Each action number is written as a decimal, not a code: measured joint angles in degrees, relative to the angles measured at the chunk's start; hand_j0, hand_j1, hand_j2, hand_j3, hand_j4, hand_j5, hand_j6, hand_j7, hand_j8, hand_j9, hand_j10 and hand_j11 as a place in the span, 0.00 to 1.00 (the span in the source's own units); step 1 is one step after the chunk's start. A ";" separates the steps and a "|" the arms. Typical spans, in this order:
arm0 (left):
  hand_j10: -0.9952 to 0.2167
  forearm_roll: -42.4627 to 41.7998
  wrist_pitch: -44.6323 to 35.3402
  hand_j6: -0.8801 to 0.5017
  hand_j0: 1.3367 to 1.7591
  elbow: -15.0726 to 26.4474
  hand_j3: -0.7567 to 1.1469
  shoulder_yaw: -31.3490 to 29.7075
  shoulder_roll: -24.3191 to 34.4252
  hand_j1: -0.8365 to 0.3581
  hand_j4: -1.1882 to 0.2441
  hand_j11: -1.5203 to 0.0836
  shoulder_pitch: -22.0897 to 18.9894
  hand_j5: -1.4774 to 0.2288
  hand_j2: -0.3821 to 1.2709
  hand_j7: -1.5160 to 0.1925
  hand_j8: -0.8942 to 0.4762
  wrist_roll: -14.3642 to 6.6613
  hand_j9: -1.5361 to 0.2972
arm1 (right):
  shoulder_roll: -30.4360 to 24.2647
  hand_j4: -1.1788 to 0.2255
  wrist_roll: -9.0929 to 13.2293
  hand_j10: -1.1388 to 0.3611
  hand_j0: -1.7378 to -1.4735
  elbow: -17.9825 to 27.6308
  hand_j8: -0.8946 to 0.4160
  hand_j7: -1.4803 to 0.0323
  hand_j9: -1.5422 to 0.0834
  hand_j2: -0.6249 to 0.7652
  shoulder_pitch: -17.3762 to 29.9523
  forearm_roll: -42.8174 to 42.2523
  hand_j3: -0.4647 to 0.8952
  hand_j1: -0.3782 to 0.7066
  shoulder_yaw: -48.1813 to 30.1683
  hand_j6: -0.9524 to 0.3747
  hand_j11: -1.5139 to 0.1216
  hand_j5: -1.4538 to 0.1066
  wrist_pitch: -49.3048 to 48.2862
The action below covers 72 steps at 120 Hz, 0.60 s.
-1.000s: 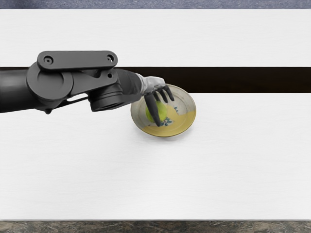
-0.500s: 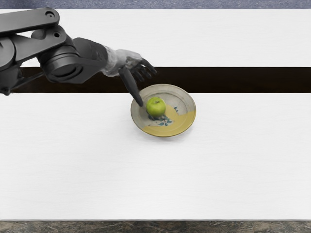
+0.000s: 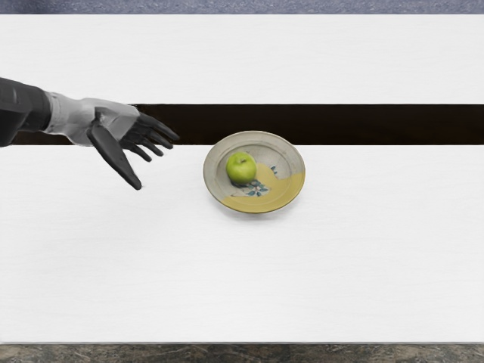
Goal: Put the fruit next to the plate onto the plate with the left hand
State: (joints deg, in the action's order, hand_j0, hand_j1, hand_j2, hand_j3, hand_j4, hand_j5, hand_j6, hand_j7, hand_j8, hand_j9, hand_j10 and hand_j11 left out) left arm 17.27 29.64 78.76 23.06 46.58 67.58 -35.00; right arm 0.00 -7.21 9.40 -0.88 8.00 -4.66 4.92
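One cam only: head view. Sits above & on the near side of the plate [image 3: 286, 160], looking down at a slant twd the far side. Mid range: plate reads small, a bit right of ctr & above mid-frame. White table [image 3: 242, 272] fills most of the frame around the plate. Dark band [image 3: 363, 124] runs full width just behind the plate, w/ more white surface beyond. Dark mottled strip [image 3: 242, 354] at bottom edge, well in front of the plate; grey-blue strip [image 3: 242, 6] at top edge, well behind it.

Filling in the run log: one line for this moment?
green apple on round grey-yellow plate | left hand open, left of plate | right hand not in view
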 joint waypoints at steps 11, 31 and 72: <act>0.61 -0.05 3.07 0.45 0.76 0.02 0.40 3.57 2.28 0.74 0.65 0.74 -3.60 0.67 0.26 0.69 0.47 0.00 0.66 | 0.00 0.81 0.00 0.74 0.30 0.00 0.66 0.95 0.92 0.44 0.00 0.00 0.34 0.07 0.00 0.69 0.90 0.90 0.00; 0.61 -1.62 4.92 0.45 0.76 -0.88 0.40 7.77 6.43 0.74 0.65 0.74 -6.96 0.67 0.26 0.70 0.47 0.00 0.66 | 0.00 0.81 0.00 0.74 0.30 0.00 0.66 0.95 0.92 0.44 -0.01 0.00 0.34 0.07 0.00 0.69 0.90 0.90 0.00; 0.61 -12.37 5.39 0.45 0.76 -14.24 0.40 8.70 7.91 0.74 0.65 0.74 -11.35 0.67 0.26 0.70 0.47 0.00 0.66 | 0.00 0.81 0.00 0.74 0.30 -0.07 0.66 0.95 0.92 0.44 0.00 0.00 0.34 0.07 -0.14 0.69 0.90 0.90 0.00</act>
State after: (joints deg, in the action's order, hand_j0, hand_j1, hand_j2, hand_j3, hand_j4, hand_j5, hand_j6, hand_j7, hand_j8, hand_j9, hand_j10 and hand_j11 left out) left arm 4.90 35.03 64.51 31.76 54.49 56.23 -35.00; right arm 0.00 -7.21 9.34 -0.88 8.00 -4.80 4.92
